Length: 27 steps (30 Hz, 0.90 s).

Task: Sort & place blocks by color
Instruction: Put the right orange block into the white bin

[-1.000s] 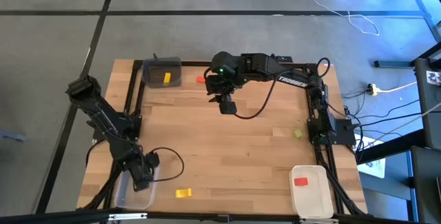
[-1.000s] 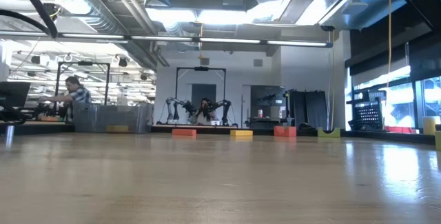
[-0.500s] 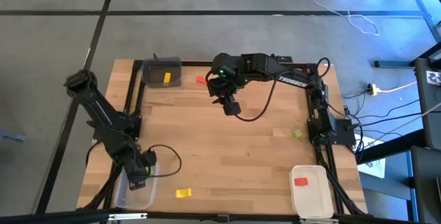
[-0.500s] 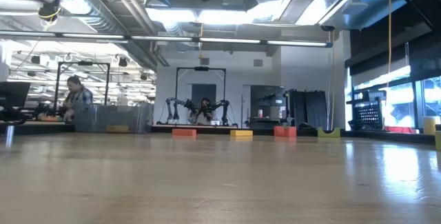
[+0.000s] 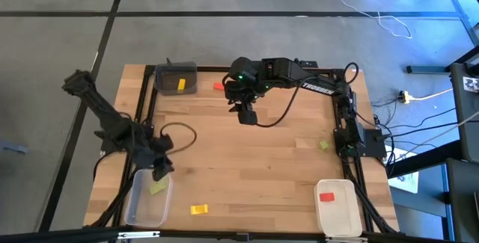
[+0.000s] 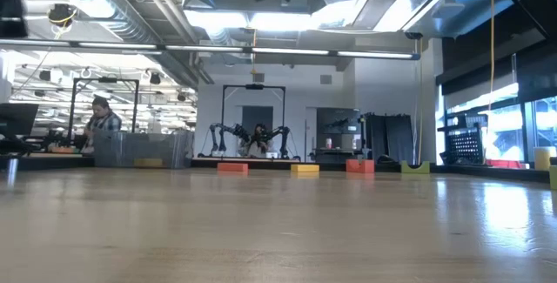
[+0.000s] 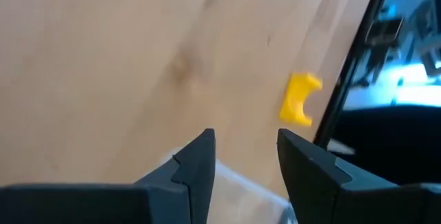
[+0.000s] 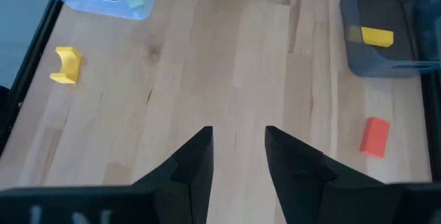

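Note:
My left gripper (image 5: 160, 173) (image 7: 246, 148) hangs open and holds nothing, just past the far end of the clear bin (image 5: 142, 207) at the near left. A light green block (image 5: 158, 188) lies in that bin. A yellow arch block (image 5: 197, 209) (image 7: 300, 98) rests on the table near the front edge. My right gripper (image 5: 245, 116) (image 8: 238, 148) is open, high over the far middle. Close to it on the table lies a red block (image 5: 218, 87) (image 8: 375, 136). Another green block (image 5: 323, 145) lies at the right.
A dark bin (image 5: 177, 72) at the far left holds a yellow block (image 5: 180, 84). A white bin (image 5: 338, 214) at the near right holds a red block (image 5: 326, 196). A black frame (image 5: 141, 101) runs along the table's sides. A cable (image 5: 281, 116) loops below the right arm.
My left gripper has risen from over the clear bin and drawn back toward the table's far edge, tipping less steeply downward. The green block that it hid now shows lying in the bin.

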Tool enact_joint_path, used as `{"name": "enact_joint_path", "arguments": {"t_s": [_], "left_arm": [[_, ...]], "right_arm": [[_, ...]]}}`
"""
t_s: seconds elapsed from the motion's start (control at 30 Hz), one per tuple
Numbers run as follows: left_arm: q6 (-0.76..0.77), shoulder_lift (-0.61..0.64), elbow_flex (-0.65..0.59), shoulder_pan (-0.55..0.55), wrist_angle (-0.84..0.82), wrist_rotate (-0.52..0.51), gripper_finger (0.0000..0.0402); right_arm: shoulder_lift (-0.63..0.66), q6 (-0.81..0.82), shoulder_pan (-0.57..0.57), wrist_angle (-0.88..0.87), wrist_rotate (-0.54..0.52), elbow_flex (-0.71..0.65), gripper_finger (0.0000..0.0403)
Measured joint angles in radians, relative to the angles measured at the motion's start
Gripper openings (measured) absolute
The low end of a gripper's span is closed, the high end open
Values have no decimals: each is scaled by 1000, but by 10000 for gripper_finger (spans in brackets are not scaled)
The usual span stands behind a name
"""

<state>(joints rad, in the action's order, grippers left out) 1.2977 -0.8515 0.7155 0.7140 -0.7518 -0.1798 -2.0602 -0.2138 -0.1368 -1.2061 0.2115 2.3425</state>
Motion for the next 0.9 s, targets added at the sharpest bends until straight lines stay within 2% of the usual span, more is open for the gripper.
{"name": "enact_joint_path", "arguments": {"t_s": [0.23,0.33,0.57,0.77,0.9], "left_arm": [[-206,73,0,-221,-11,-9,147],[-335,72,12,-346,-19,15,147],[-604,58,108,-628,-26,6,147],[-834,16,183,-842,-26,43,147],[-859,-44,193,-981,-33,126,147]], "right_arm": [[0,-73,-3,-88,-3,0,134],[0,-84,-3,-99,-46,0,134],[0,81,-16,-135,-285,0,134],[2,238,-64,-170,-304,-20,134],[2,291,-107,-177,-292,-85,134]]}}
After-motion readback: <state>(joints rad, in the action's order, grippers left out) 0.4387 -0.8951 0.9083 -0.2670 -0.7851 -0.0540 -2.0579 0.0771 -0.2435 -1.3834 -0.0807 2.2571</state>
